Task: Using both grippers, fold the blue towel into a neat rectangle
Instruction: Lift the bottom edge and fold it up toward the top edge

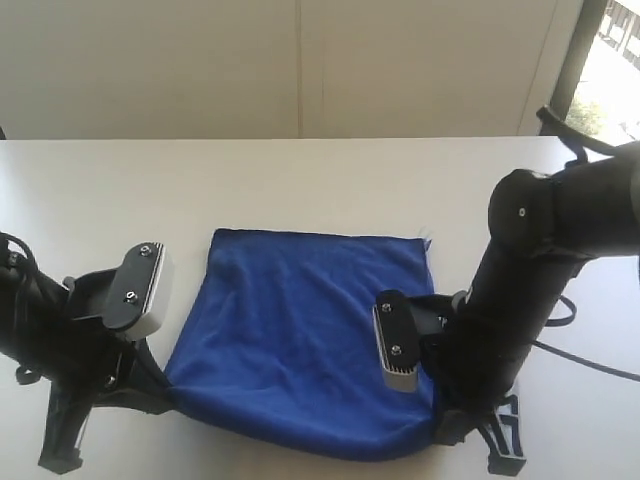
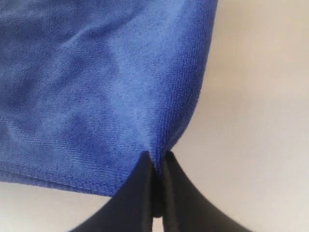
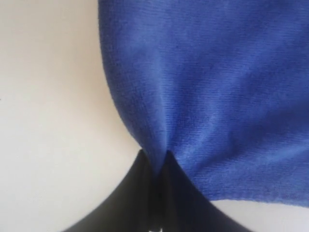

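Observation:
The blue towel [image 1: 300,330] lies spread on the white table [image 1: 300,180], its far edge straight and its near edge bulging toward me. My left gripper [image 2: 157,159] is shut on the blue towel [image 2: 96,87] at its near left corner, with cloth pinched between the black fingers [image 2: 140,193]. My right gripper [image 3: 154,159] is shut on the blue towel [image 3: 217,96] at its near right corner. In the exterior view the left arm [image 1: 100,340] and right arm [image 1: 520,300] stand over those corners and hide the fingertips.
Bare white table [image 1: 120,200] surrounds the towel on the far side and both flanks. A pale wall [image 1: 300,60] runs behind the table. A window [image 1: 610,60] sits at the far right. A black cable [image 1: 590,365] trails from the right arm.

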Available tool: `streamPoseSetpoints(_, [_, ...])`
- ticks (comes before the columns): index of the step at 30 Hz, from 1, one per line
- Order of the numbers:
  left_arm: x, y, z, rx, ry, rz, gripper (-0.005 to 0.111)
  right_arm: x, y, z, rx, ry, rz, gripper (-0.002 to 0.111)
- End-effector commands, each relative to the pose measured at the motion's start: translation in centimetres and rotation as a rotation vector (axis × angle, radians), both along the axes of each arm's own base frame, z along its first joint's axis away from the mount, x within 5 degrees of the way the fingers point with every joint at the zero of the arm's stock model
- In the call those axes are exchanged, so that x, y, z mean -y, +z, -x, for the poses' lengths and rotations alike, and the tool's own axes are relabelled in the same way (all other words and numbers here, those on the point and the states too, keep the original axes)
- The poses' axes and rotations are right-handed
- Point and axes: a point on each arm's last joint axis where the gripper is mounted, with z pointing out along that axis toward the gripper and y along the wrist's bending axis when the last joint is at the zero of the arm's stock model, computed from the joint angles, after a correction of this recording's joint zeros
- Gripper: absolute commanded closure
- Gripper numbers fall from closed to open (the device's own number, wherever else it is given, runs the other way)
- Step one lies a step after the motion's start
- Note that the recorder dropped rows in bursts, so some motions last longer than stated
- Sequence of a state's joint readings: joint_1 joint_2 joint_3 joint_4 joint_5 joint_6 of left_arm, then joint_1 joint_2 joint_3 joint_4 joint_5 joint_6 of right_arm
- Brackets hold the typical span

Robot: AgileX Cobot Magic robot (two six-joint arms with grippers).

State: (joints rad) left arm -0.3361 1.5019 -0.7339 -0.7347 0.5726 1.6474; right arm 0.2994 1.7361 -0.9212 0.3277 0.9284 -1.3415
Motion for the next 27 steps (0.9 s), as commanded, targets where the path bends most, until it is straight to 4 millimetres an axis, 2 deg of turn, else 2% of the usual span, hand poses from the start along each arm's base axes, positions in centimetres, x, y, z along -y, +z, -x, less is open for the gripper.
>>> streamPoseSetpoints(1, [-0.1,0.5,1.5,-0.110,-0.026,-0.008,0.107,0.6,2.1,0.5,0.060,-0.043,0.038,0.108])
streamPoseSetpoints(6, [-0.3,0.5,1.7,-0.114,-0.036,-0.031,0.107,1.1,3.9,0.7,0.133,-0.096,0.052,0.108])
streamPoseSetpoints(11, [-0.4,0.5,1.2,-0.067,-0.004,-0.036,0.107,1.1,5.3,0.1,0.264,-0.176,0.018,0.108])
streamPoseSetpoints(18, [-0.3,0.9,-0.1,0.030,0.046,-0.040,0.107,0.9,5.9,-1.3,0.409,-0.278,-0.033,0.108])
streamPoseSetpoints(27, [-0.8,1.6,-2.6,0.264,0.188,-0.064,0.107,0.7,6.3,-2.6,0.531,-0.374,-0.084,0.108])
